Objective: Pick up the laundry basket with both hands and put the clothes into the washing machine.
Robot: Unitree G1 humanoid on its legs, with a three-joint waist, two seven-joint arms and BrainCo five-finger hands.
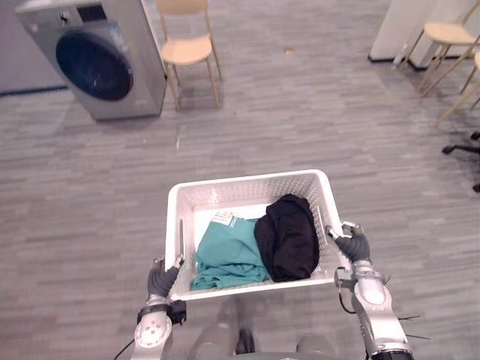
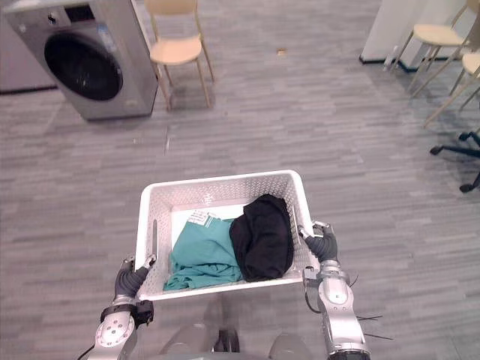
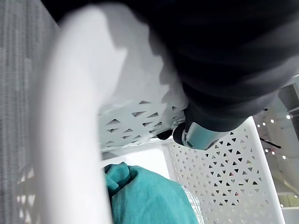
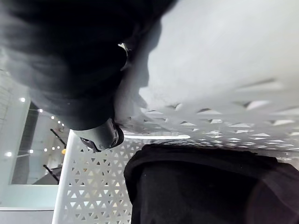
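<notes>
The white laundry basket (image 1: 247, 182) hangs just in front of me, held by its two side rims. My left hand (image 1: 163, 279) is curled over the left rim (image 3: 70, 140), with a fingertip (image 3: 196, 135) hooked inside the perforated wall. At the right rim my right hand (image 1: 352, 244) grips the same way, its fingertip (image 4: 105, 135) against the wall (image 4: 224, 70). Inside the basket lie a teal garment (image 1: 229, 255) on the left and a black garment (image 1: 289, 236) on the right. The grey washing machine (image 1: 97, 60) stands far ahead to the left, its round door closed.
A wooden chair (image 1: 187, 49) stands right beside the washing machine. More wooden chairs (image 1: 450, 45) stand at the far right by a white pillar (image 1: 405, 26). An office chair's black base (image 1: 465, 150) pokes in at the right edge. Grey plank floor lies between me and the machine.
</notes>
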